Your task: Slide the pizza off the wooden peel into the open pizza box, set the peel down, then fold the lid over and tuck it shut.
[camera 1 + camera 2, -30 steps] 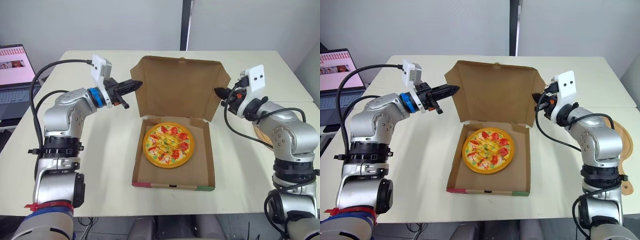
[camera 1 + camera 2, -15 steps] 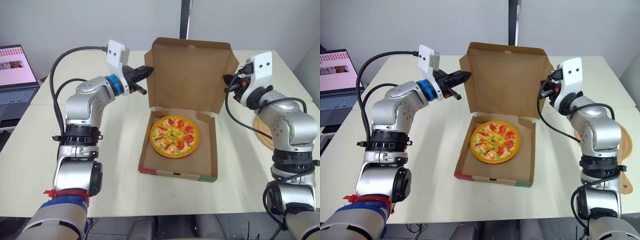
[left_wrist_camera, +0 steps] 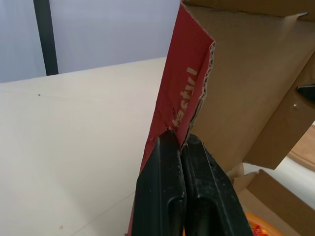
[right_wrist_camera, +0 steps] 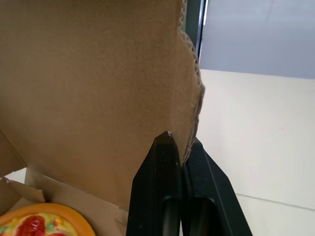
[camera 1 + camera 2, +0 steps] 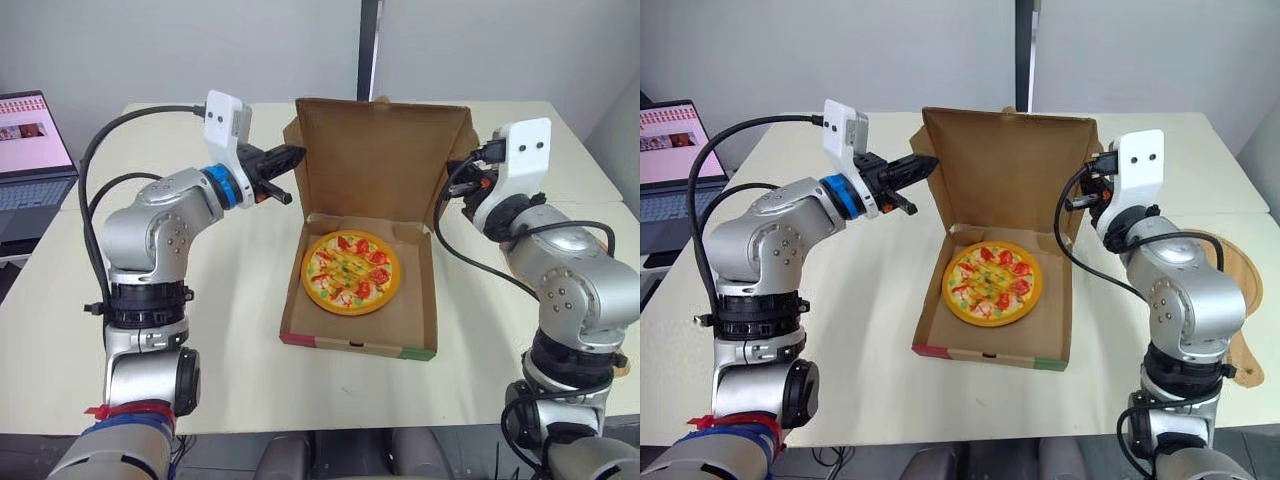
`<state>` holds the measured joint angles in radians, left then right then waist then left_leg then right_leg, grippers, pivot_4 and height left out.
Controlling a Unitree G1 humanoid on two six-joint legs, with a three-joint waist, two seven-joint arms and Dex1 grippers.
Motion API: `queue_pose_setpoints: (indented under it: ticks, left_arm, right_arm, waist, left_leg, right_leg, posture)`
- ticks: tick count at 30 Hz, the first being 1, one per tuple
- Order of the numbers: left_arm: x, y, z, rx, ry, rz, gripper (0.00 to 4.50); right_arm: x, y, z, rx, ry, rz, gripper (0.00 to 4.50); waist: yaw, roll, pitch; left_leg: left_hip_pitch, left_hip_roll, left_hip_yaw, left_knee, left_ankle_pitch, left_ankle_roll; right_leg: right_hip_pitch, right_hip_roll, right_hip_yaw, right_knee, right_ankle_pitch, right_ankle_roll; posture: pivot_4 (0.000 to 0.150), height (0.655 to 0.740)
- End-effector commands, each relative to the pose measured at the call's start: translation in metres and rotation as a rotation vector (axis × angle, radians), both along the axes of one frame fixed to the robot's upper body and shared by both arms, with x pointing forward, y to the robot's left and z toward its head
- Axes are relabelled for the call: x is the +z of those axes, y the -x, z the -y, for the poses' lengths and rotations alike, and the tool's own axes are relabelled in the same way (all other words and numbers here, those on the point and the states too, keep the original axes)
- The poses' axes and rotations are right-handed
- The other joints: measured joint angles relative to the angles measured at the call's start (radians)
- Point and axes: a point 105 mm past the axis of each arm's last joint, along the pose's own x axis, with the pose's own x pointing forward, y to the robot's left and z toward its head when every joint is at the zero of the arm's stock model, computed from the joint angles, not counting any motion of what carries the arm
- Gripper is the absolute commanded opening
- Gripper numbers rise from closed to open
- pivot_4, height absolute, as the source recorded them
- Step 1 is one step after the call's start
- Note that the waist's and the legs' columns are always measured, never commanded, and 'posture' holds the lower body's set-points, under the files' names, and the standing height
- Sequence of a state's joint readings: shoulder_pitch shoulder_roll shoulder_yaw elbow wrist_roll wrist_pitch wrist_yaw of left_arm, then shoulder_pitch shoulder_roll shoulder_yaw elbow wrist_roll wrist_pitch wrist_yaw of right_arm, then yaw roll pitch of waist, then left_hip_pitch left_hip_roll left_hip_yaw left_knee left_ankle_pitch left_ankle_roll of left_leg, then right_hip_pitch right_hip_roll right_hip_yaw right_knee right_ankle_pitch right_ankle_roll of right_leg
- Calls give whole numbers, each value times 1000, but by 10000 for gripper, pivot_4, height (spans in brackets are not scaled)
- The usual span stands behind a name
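Observation:
The pizza (image 5: 351, 272) lies inside the cardboard box (image 5: 355, 345) at the table's middle. Its lid (image 5: 375, 160) stands nearly upright behind it, side flaps folded forward. My left gripper (image 5: 298, 155) is shut on the lid's left flap; the left wrist view shows its fingers (image 3: 167, 167) pinching the corrugated edge with the red printed outside. My right gripper (image 5: 1082, 190) is shut on the lid's right edge, with the fingertips (image 4: 167, 147) clamping the brown card. The wooden peel (image 5: 1237, 262) lies on the table at the right, partly hidden behind my right arm.
An open laptop (image 5: 30, 150) sits on a separate table at the far left. Bare beige tabletop (image 5: 230, 330) surrounds the box on the left and in front. Behind the table is a grey wall with a dark vertical post (image 5: 370, 50).
The view has shifted between frames. Both grippers stay on the lid's side edges, and the lid's top edge has come a little lower and forward over the box.

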<state>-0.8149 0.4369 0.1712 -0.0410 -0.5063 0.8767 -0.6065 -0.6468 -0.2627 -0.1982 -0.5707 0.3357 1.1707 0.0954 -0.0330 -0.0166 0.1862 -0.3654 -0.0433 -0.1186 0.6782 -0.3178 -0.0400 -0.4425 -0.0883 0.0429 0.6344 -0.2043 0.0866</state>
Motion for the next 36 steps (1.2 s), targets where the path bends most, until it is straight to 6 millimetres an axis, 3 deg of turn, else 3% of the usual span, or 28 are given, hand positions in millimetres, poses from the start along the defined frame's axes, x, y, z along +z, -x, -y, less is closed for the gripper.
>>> queue_pose_setpoints:
  ticks: [1, 19, 29, 36]
  left_arm:
    - [8, 16, 17, -73, 18, 22, 0]
    - [3, 46, 3, -50, 61, -88, 0]
    - [-5, 62, -14, -56, 53, -131, 0]
    - [-7, 77, -13, -94, 97, -142, 0]
  right_arm:
    - [5, 14, -19, 71, -12, 20, 166]
    - [-2, 45, -37, 144, -56, -67, 166]
    - [-6, 56, -34, 170, -34, -81, 166]
    - [-8, 65, -32, 194, -21, -64, 166]
  waist:
    - [0, 0, 0]
    - [-2, 1, 0]
    - [-2, 1, -1]
    - [-1, 1, -1]
  left_leg:
    - [0, 0, 0, 0, 0, 0]
    - [1, 0, 0, 0, 0, 0]
    - [2, 0, 0, 0, 0, 0]
    - [2, 1, 0, 0, 0, 0]
  right_leg:
    - [0, 0, 0, 0, 0, 0]
    - [0, 1, 0, 1, 0, 0]
    - [0, 1, 0, 2, 0, 0]
    - [0, 1, 0, 2, 0, 0]
  posture:
    - [1500, 7400]
    - [1500, 7400]
    - [1500, 7400]
    - [1500, 7400]
